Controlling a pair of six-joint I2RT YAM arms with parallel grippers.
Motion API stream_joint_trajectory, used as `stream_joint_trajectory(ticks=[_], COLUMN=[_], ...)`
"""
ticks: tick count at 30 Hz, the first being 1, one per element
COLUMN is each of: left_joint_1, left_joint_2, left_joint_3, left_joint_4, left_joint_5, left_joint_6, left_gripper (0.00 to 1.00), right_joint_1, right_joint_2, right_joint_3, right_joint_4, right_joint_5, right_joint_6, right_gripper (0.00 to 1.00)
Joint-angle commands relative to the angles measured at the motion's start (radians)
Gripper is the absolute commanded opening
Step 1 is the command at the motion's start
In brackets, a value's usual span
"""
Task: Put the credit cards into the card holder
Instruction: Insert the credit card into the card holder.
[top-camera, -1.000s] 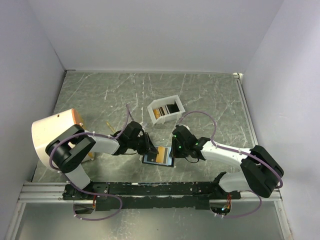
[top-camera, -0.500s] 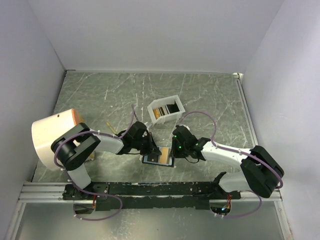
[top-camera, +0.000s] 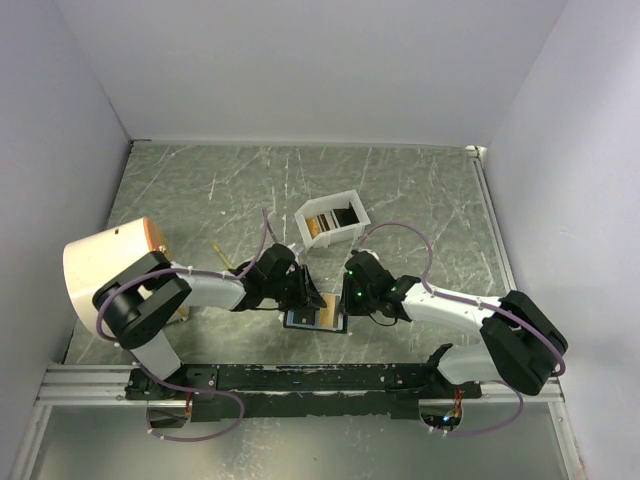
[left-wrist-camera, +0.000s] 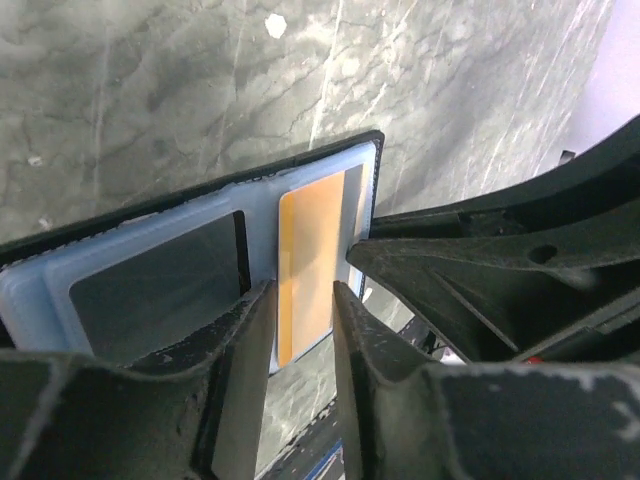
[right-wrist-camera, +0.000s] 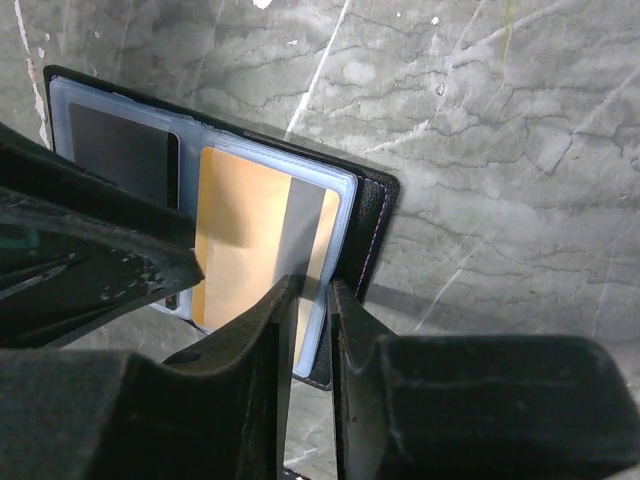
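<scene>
Top external view: card holder (top-camera: 318, 319) lies open on the tabletop (top-camera: 420, 200), with the left tool (top-camera: 303, 297) and right tool (top-camera: 350, 300) crowding it from either side. More credit cards (top-camera: 328, 220) wait in the white box (top-camera: 347, 238).

Left wrist view: gold card (left-wrist-camera: 310, 255) sits in the pale pocket, jaws a slit apart astride its near end. Pinching or not, I can't tell. Best slide it flat, straight along the pocket.

Right wrist view: jaws almost together at the card holder's near edge, grip unclear. It should pin the card holder down while the card goes home.
</scene>
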Motion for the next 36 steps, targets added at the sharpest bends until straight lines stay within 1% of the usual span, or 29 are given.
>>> stream_joint_trajectory(ticks=[1, 5, 10, 12, 15, 19, 27, 30, 36], left_joint_1=[-0.014, -0.009, 0.022, 0.038, 0.052, 0.058, 0.062, 0.062, 0.061], left_joint_2=[-0.085, -0.143, -0.216, -0.231, -0.241, -0.216, -0.213, -0.233, -0.265], left_joint_3=[0.010, 0.019, 0.002, -0.006, -0.021, -0.008, -0.004, 0.008, -0.002], left_joint_4=[-0.102, -0.205, -0.299, -0.320, -0.311, -0.327, -0.359, -0.390, -0.389], left_joint_5=[-0.092, -0.158, -0.217, -0.219, -0.201, -0.192, -0.219, -0.244, -0.257], left_joint_6=[0.025, 0.048, 0.075, 0.084, 0.092, 0.104, 0.109, 0.118, 0.116], left_gripper=[0.44, 0.52, 0.57, 0.60, 0.63, 0.67, 0.68, 0.67, 0.68], right_joint_1=[0.006, 0.006, 0.007, 0.007, 0.006, 0.007, 0.007, 0.007, 0.006], right_joint_2=[0.011, 0.017, 0.038, 0.041, 0.048, 0.052, 0.043, 0.046, 0.052], right_joint_3=[0.002, 0.003, 0.031, 0.036, 0.043, 0.043, 0.037, 0.036, 0.037], right_joint_4=[0.024, 0.051, 0.034, 0.031, 0.028, 0.029, 0.027, 0.033, 0.037], right_joint_5=[0.009, -0.005, 0.020, 0.025, 0.031, 0.023, 0.023, 0.020, 0.018], right_joint_6=[-0.001, -0.023, -0.045, -0.052, -0.056, -0.051, -0.048, -0.047, -0.047], right_gripper=[0.20, 0.19, 0.17, 0.16, 0.16, 0.16, 0.15, 0.15, 0.15])
